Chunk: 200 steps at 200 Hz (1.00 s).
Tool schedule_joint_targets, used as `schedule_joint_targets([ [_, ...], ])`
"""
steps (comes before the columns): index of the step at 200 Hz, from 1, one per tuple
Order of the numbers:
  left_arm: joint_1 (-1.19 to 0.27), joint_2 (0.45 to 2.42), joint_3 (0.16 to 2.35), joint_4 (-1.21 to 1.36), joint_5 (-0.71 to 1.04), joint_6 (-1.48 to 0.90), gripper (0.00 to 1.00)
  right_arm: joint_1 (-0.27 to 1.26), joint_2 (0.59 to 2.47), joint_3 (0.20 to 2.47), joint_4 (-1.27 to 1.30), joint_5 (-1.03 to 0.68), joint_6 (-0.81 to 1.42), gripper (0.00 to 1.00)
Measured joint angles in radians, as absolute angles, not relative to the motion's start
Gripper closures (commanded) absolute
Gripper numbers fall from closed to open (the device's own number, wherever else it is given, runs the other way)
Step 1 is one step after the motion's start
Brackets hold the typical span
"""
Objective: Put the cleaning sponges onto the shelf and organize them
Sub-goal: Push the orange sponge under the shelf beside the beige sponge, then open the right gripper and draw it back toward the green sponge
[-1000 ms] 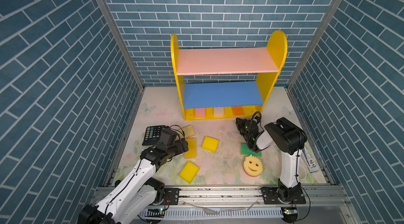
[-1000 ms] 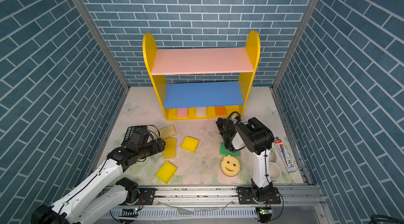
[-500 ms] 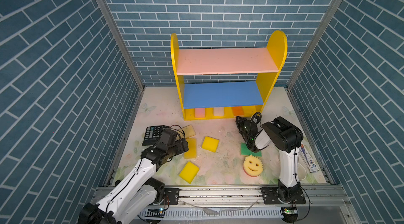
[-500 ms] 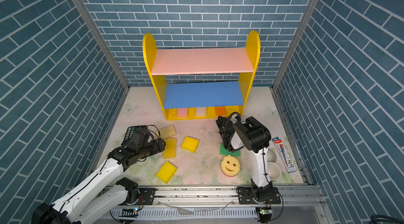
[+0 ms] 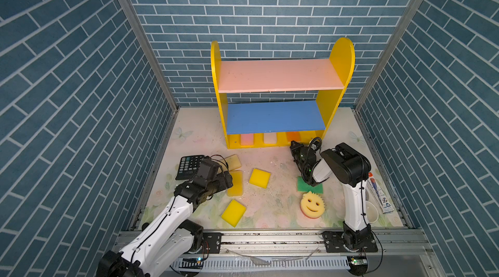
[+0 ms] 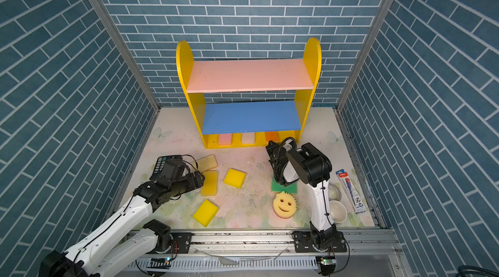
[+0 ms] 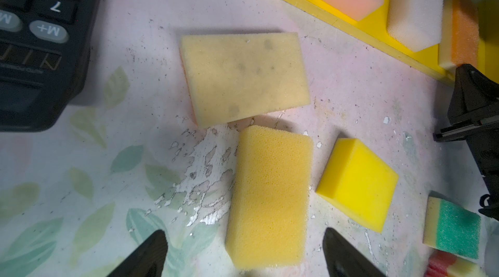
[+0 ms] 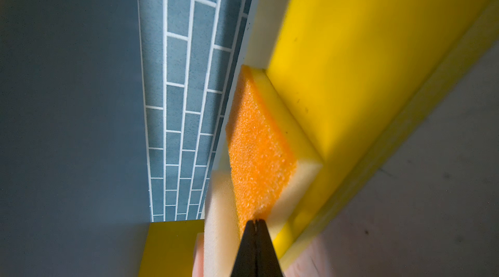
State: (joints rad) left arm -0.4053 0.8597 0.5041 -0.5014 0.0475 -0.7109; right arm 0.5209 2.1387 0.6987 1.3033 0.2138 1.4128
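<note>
Left gripper (image 7: 244, 247): spread wide and holding nothing. My jaws straddle the near end of the deep yellow sponge (image 7: 270, 197).
Axis: its long side runs away from my gripper toward the shelf (image 5: 341, 54), so I judge a close would pinch its short width.
Nearer arm: the left, by far.
Right gripper (image 8: 255, 223): clenched shut and empty, with the tip right at the orange sponge (image 8: 256, 148).
Shelf base: the pink sponge (image 5: 247, 139), whitish sponge (image 5: 270, 137) and orange one stand side by side.
Loose mid-tabletop: tan sponge (image 5: 231, 162), green sponge (image 5: 310, 185) and smiley sponge (image 5: 312, 204).
</note>
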Motion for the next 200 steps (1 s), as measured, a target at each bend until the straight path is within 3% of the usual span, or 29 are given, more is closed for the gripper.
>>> schedule_joint_targets([
  [72, -0.405, 0.864, 0.505, -0.504, 0.047, -0.709, 0.09, 0.521, 2.124, 0.688, 1.287, 0.206, 1.413, 1.0],
  [117, -0.405, 0.839, 0.531, -0.527, 0.034, -0.687, 0.07, 0.52, 2.004, 0.599, 1.143, 0.158, 1.359, 1.0],
  [151, -0.405, 0.851, 0.567, -0.527, 0.031, -0.666, 0.08, 0.516, 1.828, 0.573, 0.905, 0.105, 1.231, 1.0],
  [189, -0.405, 0.855, 0.572, -0.522, 0.066, -0.664, 0.08, 0.497, 1.494, 0.605, 0.514, 0.083, 1.065, 1.0],
  [200, -0.405, 0.855, 0.572, -0.514, 0.082, -0.666, 0.08, 0.481, 1.417, 0.658, 0.335, 0.084, 1.023, 0.78],
])
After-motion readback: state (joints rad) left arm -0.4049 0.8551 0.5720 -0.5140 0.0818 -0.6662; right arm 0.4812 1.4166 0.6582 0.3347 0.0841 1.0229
